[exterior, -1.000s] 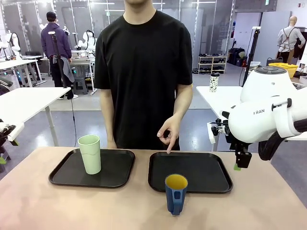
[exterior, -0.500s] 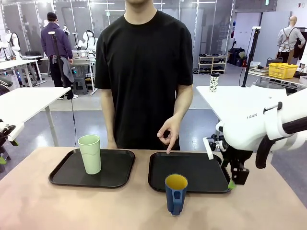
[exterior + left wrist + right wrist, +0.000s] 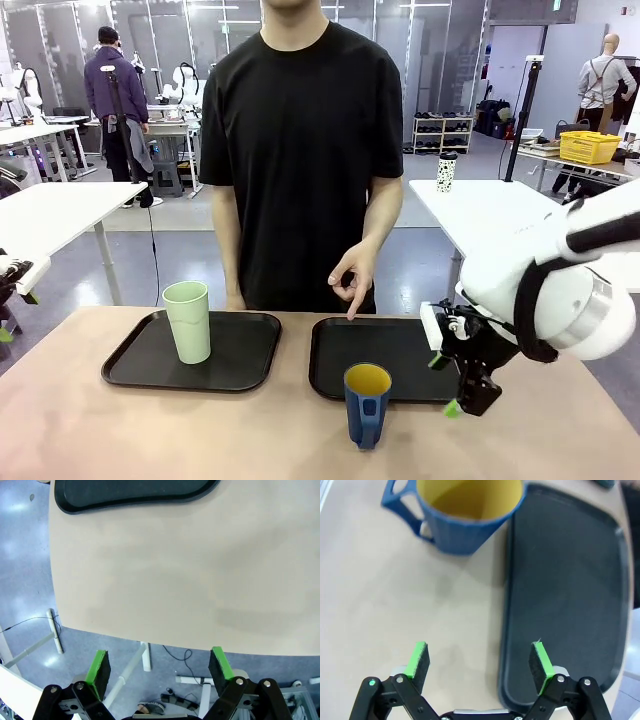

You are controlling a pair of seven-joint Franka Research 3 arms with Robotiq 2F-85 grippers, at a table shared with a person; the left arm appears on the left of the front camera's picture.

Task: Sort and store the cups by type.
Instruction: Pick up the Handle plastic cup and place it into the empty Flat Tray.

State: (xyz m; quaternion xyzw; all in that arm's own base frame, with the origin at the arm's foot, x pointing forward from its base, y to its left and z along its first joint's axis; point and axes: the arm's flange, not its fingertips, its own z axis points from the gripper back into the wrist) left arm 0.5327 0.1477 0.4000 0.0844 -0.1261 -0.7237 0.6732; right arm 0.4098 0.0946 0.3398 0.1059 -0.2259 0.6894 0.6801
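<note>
We hold the right gripper (image 3: 479,657) spread, the blue mug (image 3: 462,527) on the table (image 3: 380,595) just ahead of its fingers; the left gripper (image 3: 157,666) gapes too, the green tumbler (image 3: 188,322) on a tray (image 3: 135,492) well ahead.

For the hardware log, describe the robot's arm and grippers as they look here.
The right arm is white with rounded, bulbous joints, and a black cable loops along it near the wrist. The right gripper is black, with two linkage fingers with visible pivot bolts, each tipped with bright green pads. The left gripper matches it: a black frame, two fingers and green pads.
</note>
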